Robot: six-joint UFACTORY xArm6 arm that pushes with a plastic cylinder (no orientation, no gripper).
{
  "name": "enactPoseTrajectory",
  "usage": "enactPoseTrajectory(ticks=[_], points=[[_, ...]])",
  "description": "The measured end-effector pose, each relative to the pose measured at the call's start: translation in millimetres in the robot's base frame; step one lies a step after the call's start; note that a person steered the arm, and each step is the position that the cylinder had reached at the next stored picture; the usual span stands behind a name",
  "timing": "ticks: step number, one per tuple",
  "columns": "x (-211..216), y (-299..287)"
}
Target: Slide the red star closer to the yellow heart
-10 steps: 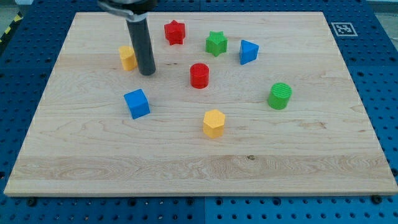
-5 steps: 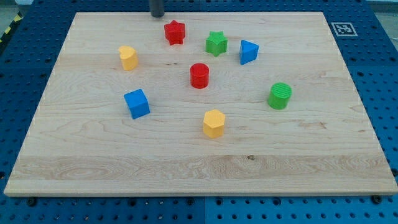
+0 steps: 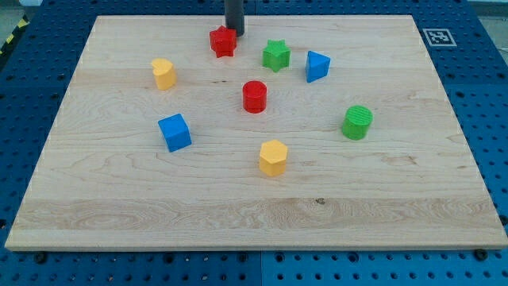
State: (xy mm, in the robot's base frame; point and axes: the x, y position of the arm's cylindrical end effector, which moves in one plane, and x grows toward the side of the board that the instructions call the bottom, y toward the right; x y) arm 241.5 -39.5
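The red star (image 3: pixel 223 41) lies near the view's top, left of centre. The yellow heart (image 3: pixel 163 73) lies to its lower left, a good gap apart. My tip (image 3: pixel 235 33) is a dark rod coming down from the view's top edge. Its end stands just at the star's upper right, touching or nearly touching it.
A green star (image 3: pixel 275 55) and a blue triangle (image 3: pixel 317 65) lie right of the red star. A red cylinder (image 3: pixel 254 96) is at the centre, a green cylinder (image 3: pixel 357 122) at the right, a blue cube (image 3: pixel 175 132) and a yellow hexagon (image 3: pixel 272 157) lower down.
My tip has moved from beside the yellow heart up to the view's top edge, then right and down to the red star's upper right. No block has visibly moved.
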Motion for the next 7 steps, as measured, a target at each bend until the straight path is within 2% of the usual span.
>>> enactPoseTrajectory(ticks=[4,7], points=[[12.9,-31.3],[43.7,-53.9]])
